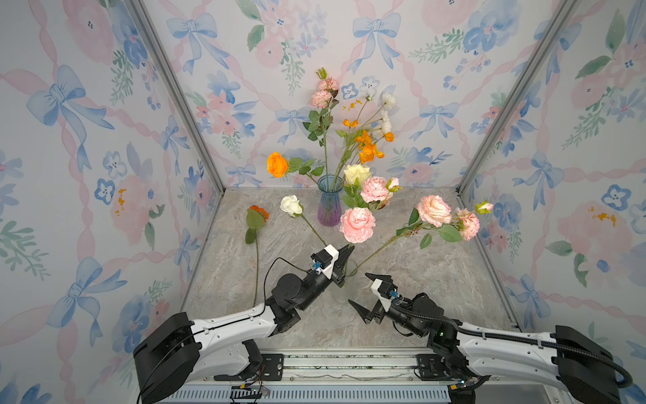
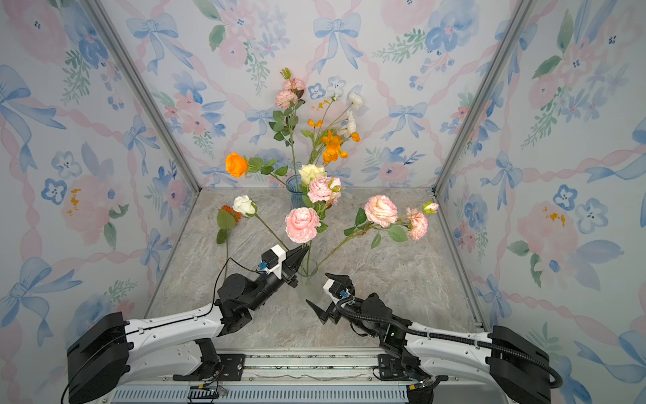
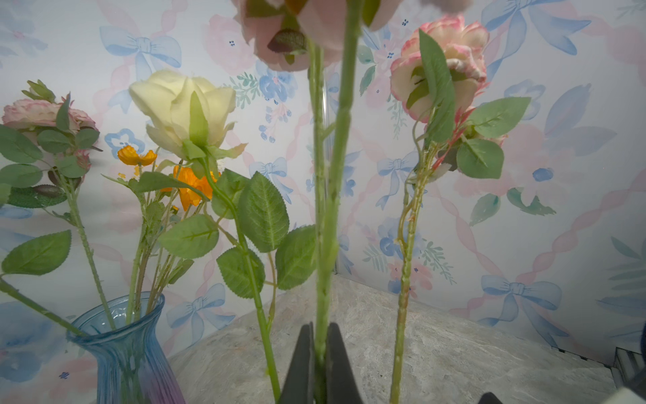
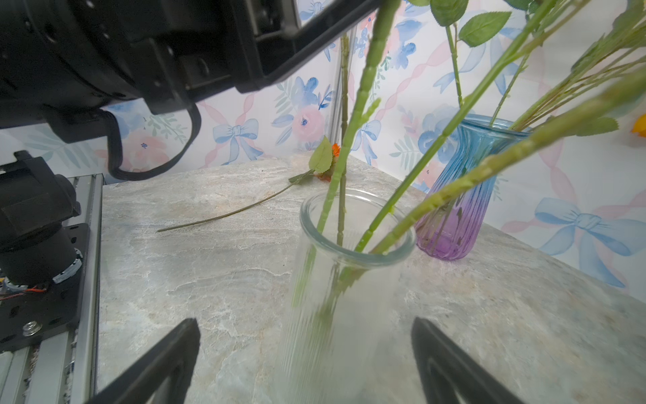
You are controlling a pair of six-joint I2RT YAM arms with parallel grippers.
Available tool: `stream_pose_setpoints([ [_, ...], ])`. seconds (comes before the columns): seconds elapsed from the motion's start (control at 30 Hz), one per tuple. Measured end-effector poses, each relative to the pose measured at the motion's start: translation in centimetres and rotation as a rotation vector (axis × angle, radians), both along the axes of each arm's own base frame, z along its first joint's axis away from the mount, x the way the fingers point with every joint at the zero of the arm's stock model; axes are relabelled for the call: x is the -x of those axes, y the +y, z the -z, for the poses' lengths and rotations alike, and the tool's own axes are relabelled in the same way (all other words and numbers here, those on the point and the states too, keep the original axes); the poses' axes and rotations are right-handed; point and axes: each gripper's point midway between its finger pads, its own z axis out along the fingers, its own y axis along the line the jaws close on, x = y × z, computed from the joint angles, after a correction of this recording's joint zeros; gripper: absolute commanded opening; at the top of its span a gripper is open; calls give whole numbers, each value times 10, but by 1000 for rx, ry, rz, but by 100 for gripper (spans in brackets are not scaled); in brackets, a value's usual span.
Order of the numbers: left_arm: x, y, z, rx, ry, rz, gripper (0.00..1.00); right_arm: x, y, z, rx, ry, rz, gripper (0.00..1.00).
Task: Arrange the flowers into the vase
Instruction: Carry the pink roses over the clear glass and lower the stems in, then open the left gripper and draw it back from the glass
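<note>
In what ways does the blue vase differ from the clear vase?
The blue vase is tinted, blue fading to purple; the clear vase is colourless. The blue vase stands further back, the clear vase in front. Both stand upright and hold stems.

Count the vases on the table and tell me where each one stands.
2. The blue vase stands at the back, centre. The clear vase stands in front of it, nearer the camera. No other seems hidden.
</note>
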Motion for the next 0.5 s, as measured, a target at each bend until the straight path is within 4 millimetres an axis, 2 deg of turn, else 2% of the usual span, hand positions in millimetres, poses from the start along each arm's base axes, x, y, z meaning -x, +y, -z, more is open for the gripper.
stream_pose_setpoints([
  [0.5,-1,20,38,18,107,-49,17,1,4,0,-2,9,-13,97],
])
